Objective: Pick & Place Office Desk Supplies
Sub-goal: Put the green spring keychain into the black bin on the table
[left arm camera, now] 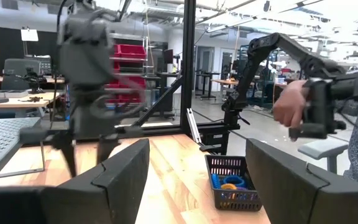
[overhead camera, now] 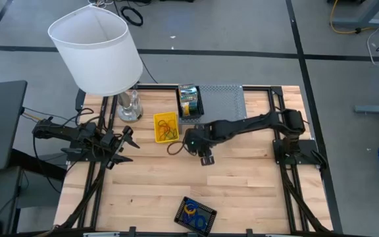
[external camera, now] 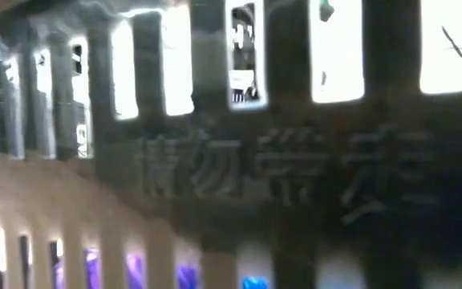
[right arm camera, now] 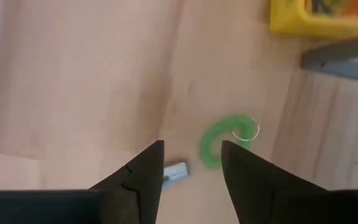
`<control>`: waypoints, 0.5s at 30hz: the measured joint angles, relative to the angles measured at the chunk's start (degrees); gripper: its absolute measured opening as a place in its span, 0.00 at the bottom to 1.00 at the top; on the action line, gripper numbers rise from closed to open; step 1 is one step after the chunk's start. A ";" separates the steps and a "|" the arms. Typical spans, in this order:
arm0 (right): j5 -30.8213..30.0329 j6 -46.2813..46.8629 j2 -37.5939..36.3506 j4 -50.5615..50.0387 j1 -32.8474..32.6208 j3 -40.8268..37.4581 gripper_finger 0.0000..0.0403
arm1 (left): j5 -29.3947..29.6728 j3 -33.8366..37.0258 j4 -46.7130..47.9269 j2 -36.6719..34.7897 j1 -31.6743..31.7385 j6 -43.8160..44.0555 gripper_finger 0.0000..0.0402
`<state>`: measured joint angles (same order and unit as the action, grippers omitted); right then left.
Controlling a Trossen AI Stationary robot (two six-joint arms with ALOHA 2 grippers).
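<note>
My right gripper point(overhead camera: 206, 158) point(right arm camera: 192, 149) hangs open over the middle of the table, pointing steeply down. Below it a green rubber band point(right arm camera: 218, 144) lies flat on the wood, close to one fingertip, with a thin pale loop point(right arm camera: 247, 129) beside it and a small pale-blue item point(right arm camera: 174, 171) nearby. The fingers touch none of these. A yellow tray point(overhead camera: 165, 127) point(right arm camera: 319, 17) with coloured rubber bands sits just beyond. A black tray point(overhead camera: 189, 100) holds yellow-green crayon boxes. My left gripper point(overhead camera: 129, 138) point(left arm camera: 197, 152) waits open at the table's left.
A tall lamp with a white shade point(overhead camera: 97, 49) stands at the far left. A grey perforated plate point(overhead camera: 224, 102) lies at the far middle. A black basket point(overhead camera: 195, 214) point(left arm camera: 232, 183) with blue and orange items sits at the near edge. A person's hand point(left arm camera: 289, 104) shows beyond the table.
</note>
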<state>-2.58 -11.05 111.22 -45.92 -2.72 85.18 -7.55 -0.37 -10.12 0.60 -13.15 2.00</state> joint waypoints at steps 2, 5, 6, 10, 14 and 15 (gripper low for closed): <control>2.02 -0.80 0.00 2.37 1.94 -2.15 0.41 | -0.01 -0.01 0.00 0.00 -0.01 0.00 0.67; 5.15 -2.00 0.00 6.24 4.15 -5.08 0.41 | -0.02 0.01 0.01 0.00 0.00 0.00 0.67; 5.52 -2.36 0.00 6.79 4.62 -5.75 0.41 | -0.02 0.01 0.00 0.00 0.00 0.00 0.67; 5.73 -4.08 0.00 9.32 5.61 -7.64 0.41 | -0.01 -0.01 -0.01 0.02 -0.01 0.00 0.67; 5.81 -4.29 0.00 9.99 5.30 -8.01 0.41 | -0.02 0.00 -0.01 0.00 0.01 0.00 0.67; 5.67 -4.23 0.02 10.23 4.95 -8.01 0.41 | -0.02 0.00 0.01 0.00 0.00 0.00 0.67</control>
<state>3.09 -15.28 111.24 -35.69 2.23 77.17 -7.57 -0.37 -10.11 0.60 -13.15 2.00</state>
